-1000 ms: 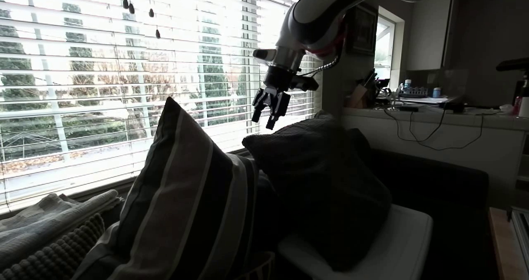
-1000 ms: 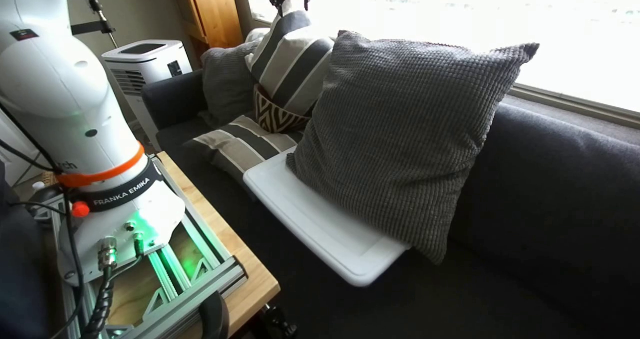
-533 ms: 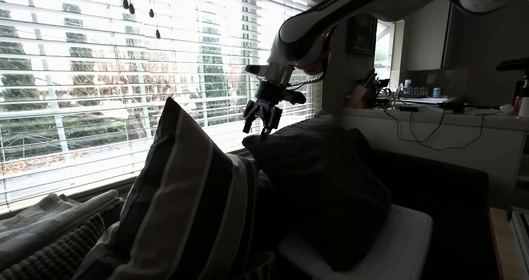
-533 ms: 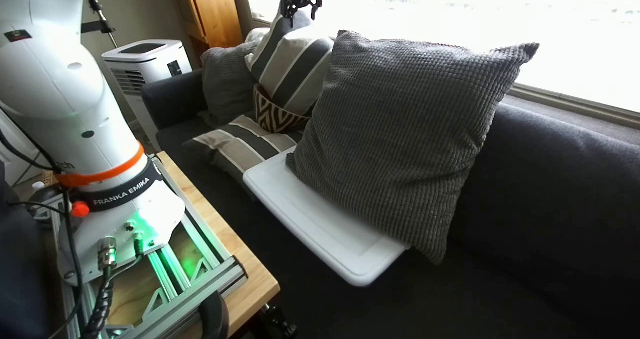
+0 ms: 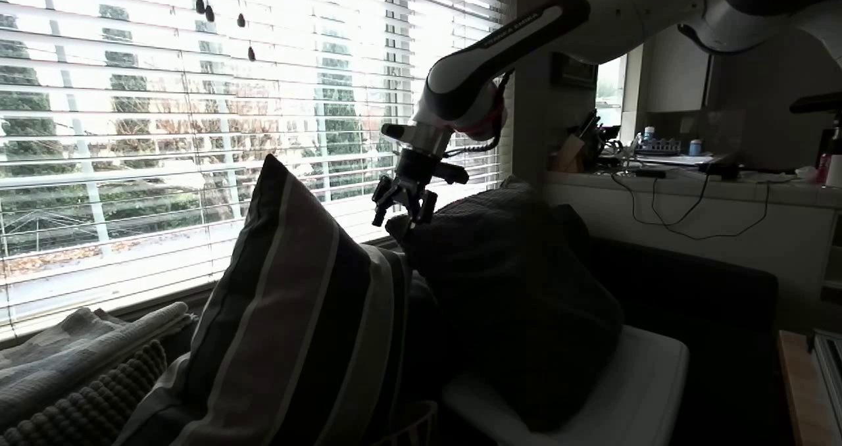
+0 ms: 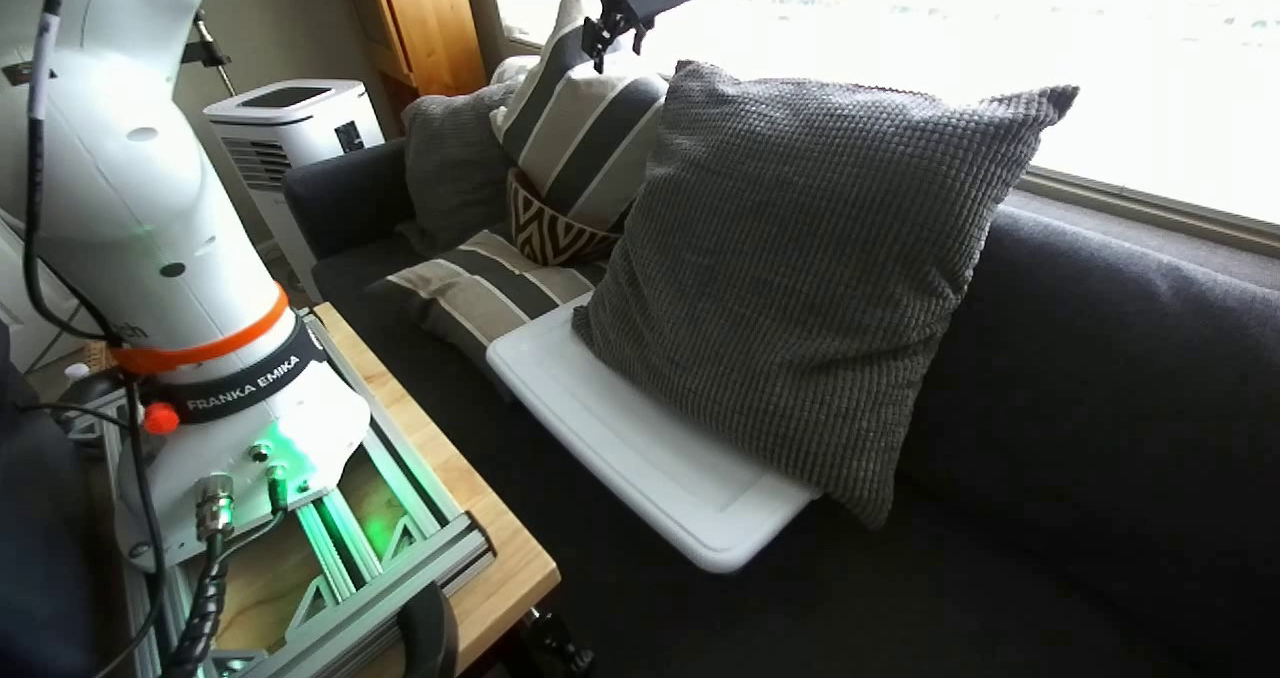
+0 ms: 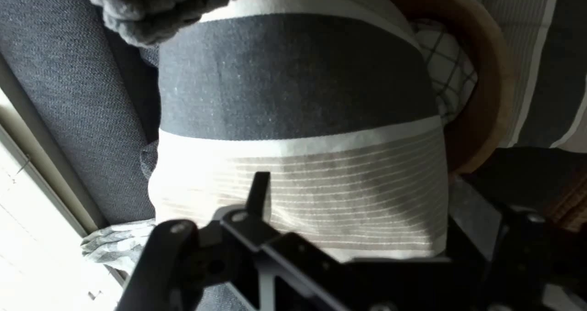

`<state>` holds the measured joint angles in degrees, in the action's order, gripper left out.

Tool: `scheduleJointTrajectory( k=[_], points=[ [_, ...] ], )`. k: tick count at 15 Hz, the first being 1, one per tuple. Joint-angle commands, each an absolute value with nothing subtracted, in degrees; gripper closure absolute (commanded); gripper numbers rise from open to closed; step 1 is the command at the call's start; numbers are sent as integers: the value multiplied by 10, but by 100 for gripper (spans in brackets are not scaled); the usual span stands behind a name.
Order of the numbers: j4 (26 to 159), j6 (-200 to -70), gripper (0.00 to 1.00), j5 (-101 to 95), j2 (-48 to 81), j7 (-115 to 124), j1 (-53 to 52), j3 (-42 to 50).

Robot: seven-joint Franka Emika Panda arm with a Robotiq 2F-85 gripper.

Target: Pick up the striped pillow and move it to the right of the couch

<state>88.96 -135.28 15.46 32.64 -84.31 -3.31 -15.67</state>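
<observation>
"What's in the basket (image 6: 560,226)?"

"A checked cloth (image 7: 447,70); the wrist view shows it inside the round brown rim (image 7: 497,86). The striped pillow (image 6: 600,123) hides one side of that rim, so how full it is I can't tell."

"Where is the pillow sitting?"

"Propped upright on the couch (image 6: 1090,378), between the big grey cushion (image 6: 800,268) and a small cushion (image 6: 455,148) at the armrest (image 6: 345,198). The basket stands right in front of it."

"And the gripper (image 5: 395,223)?"

"Near the striped pillow, pointing down, jaws spread wide and released. Whether it touches the pillow or the grey cushion, I can't tell."

"What else is hard to see?"

"A flat striped pillow (image 6: 485,273) lies partly behind the white slab (image 6: 655,458). The big cushion rests on that slab and covers much of it; what supports the slab is lost in shadow. In an exterior view a folded blanket (image 5: 92,347) runs off the edge, and at the top of the wrist view a ribbed grey corner (image 7: 156,8) is cut off and blurred."

"The room?"

"Dim against the bright window blinds (image 5: 164,176). Past the couch, a counter (image 5: 585,181) has cables (image 5: 697,237) trailing down its front. A white appliance (image 6: 300,128) stands beyond the armrest, and the arm (image 6: 120,188) is mounted on a wooden bench (image 6: 525,568) beside the couch."
</observation>
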Motion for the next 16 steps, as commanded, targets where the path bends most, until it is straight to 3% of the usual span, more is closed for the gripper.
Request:
scheduleJointTrajectory(
  k=[1,15,16],
  points=[
    [834,-1343,0,137,376,-873,-34,-167],
    [731,-1340,0,93,478,-940,-42,-184],
    [728,-1337,22,93,482,-941,-43,-185]
  ],
)
